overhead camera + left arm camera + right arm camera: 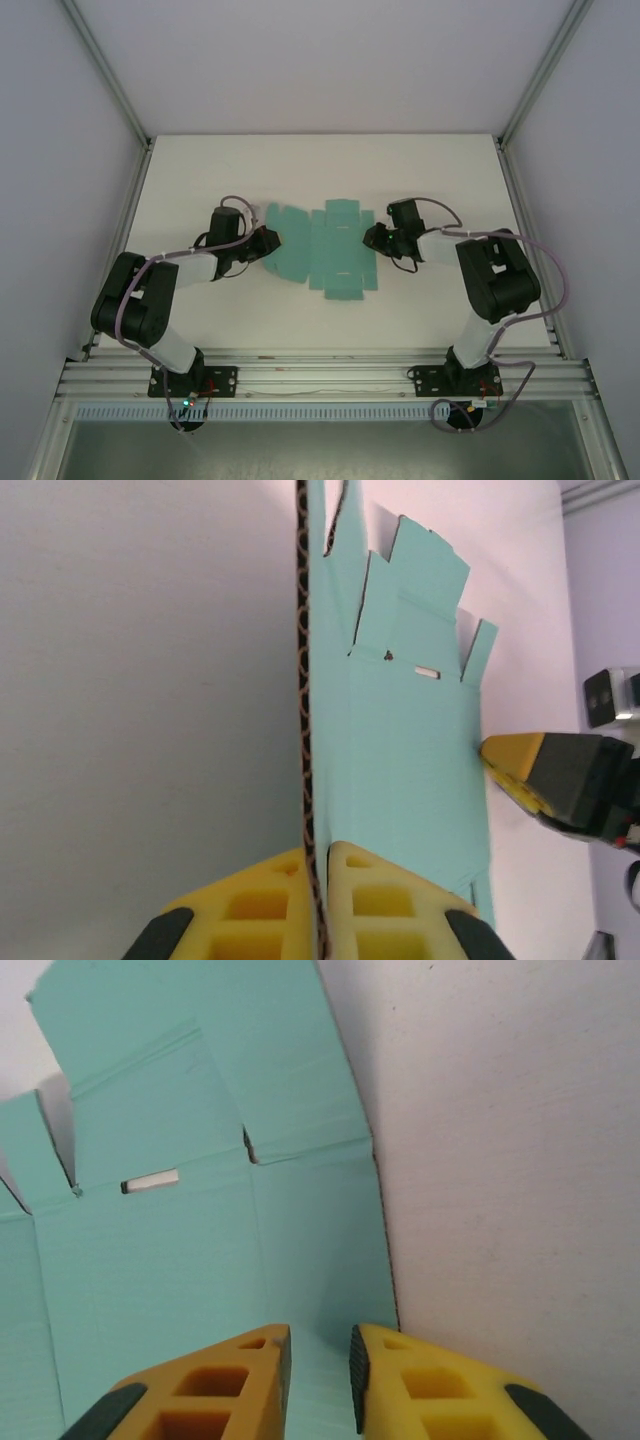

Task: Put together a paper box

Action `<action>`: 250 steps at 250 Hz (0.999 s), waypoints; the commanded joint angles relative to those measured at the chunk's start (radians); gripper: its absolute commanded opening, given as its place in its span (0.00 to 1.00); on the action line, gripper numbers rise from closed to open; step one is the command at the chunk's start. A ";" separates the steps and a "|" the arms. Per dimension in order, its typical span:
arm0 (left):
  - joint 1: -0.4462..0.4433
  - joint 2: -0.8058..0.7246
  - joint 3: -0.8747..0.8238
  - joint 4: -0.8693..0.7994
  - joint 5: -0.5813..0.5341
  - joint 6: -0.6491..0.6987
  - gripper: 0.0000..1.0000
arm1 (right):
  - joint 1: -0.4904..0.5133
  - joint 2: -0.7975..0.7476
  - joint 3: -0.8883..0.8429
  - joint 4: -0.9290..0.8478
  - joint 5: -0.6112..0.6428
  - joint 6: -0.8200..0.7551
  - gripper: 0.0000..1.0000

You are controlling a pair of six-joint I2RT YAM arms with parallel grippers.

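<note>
Left gripper (pixel 318 905) — jaws clamped on the left edge of the box (pixel 410 760), a flat teal sheet lying on the table (pixel 200 180) between the grippers. Right gripper (pixel 320 1380) — jaws narrowly apart, holding nothing, tips over the sheet's right edge.

You have a white bench (pixel 320 170), and near its middle lies the paper box (pixel 328 250): a teal die-cut sheet, unfolded and spread mostly flat, with its flaps and tabs out at the edges.
</note>
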 commanded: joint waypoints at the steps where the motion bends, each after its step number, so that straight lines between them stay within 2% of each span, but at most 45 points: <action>1: -0.003 -0.018 0.031 0.054 0.027 0.011 0.00 | -0.001 -0.021 -0.039 -0.111 0.016 -0.058 0.29; 34: -0.004 -0.067 0.056 0.060 0.038 0.020 0.00 | -0.013 -0.098 -0.016 -0.159 0.009 -0.120 0.35; 51: -0.003 -0.099 0.069 0.075 0.053 0.013 0.00 | -0.030 -0.155 -0.013 -0.163 0.001 -0.136 0.43; 98: -0.002 -0.193 0.127 0.078 0.095 -0.006 0.00 | -0.130 -0.310 -0.001 -0.154 -0.078 -0.158 0.94; 106: -0.003 -0.214 0.133 0.079 0.095 -0.006 0.00 | -0.147 -0.335 -0.004 -0.143 -0.090 -0.164 1.00; 132: -0.003 -0.276 0.161 0.069 0.091 -0.005 0.00 | -0.197 -0.408 0.000 -0.120 -0.134 -0.171 1.00; 161: -0.003 -0.329 0.181 0.082 0.098 -0.021 0.00 | -0.228 -0.457 0.020 -0.126 -0.312 -0.236 0.99; 190: -0.001 -0.371 0.177 0.161 0.119 -0.064 0.00 | -0.243 -0.477 0.041 -0.116 -0.391 -0.237 0.97; 223: -0.002 -0.389 0.177 0.200 0.136 -0.105 0.00 | -0.255 -0.473 0.048 -0.025 -0.503 -0.220 0.91; 250: -0.002 -0.387 0.176 0.258 0.180 -0.152 0.00 | -0.255 -0.450 0.074 0.004 -0.548 -0.225 0.80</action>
